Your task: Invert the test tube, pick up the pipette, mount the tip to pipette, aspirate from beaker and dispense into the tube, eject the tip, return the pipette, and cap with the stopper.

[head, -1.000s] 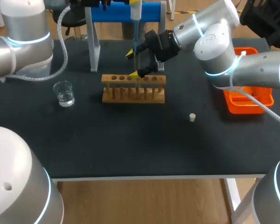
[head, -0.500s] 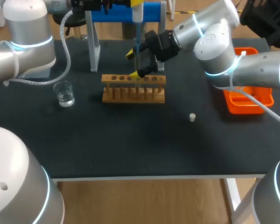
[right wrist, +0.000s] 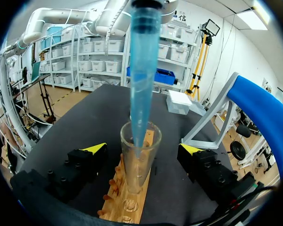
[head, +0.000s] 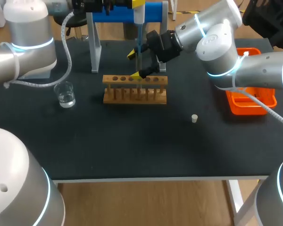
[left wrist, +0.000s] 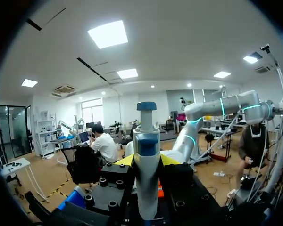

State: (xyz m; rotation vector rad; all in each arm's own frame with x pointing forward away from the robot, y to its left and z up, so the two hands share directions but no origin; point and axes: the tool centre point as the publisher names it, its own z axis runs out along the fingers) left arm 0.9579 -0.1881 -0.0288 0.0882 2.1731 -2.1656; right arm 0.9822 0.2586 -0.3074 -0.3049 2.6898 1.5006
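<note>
Here the pipette (left wrist: 146, 141) stands clamped in the left hand (left wrist: 147, 161).

The clear test tube (right wrist: 140, 160) stands upright, with the blue tip (right wrist: 144, 70) of the pipette (left wrist: 146, 155) dipped into its mouth. The beaker (head: 65, 94) (holding clear liquid) and the white stopper (head: 194, 118) sit well apart.

Materials and finishes

Test tube (right wrist: 140, 155) and beaker (head: 65, 94): clear smooth glass. Pipette tip (right wrist: 144, 56): translucent blue plastic, glossy. Pipette (left wrist: 146, 155): glossy white and blue plastic. Rack (head: 135, 89): bare light wood. Table (head: 132, 141): matt black. Tray (head: 251, 101): orange plastic, slight sheen. Stopper (head: 194, 118): pale, matt, material unclear. Right arm (head: 217, 42) shell: smooth silver-grey.
</note>
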